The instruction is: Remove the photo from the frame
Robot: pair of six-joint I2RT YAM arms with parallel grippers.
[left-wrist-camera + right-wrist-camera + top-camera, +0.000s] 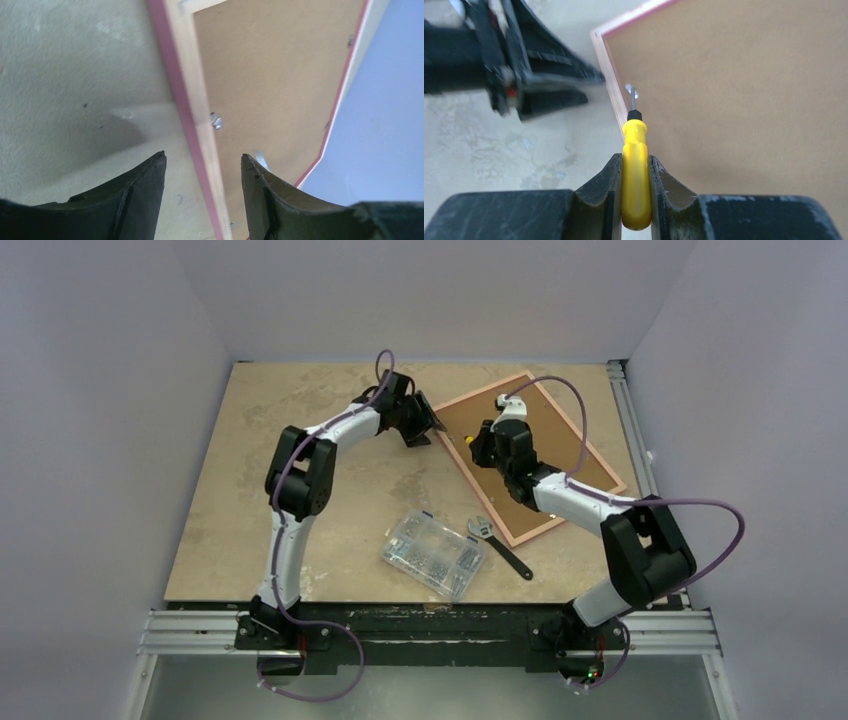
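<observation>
Top external view: the large thin pink rectangular picture frame lies face down at the far right of the beige table, brown fibreboard back upward. This orientation exposes the retaining hardware on the rear, which has to be released before the back can lift. The photo is not visible in any view; it is judged to sit beneath the fibreboard, inside the frame.

Right wrist view: the right gripper is clamped on the yellow plastic handle of a small screwdriver. The shaft points forward, and its tip rests at a small metal retaining tab on the inner wooden edge of the frame, near one corner. The tool is held in line with the pincer so the arm can turn or lever the tab.

Left wrist view: the left gripper has its jaws standing apart with nothing gripped. It hovers over the pink edge just beside the same tab, apparently placed to steady the frame or to assist at that clip.

A clear plastic compartment box of screws and a dark adjustable wrench lie near the front, well clear of the work. The tab stage appears unfinished.
</observation>
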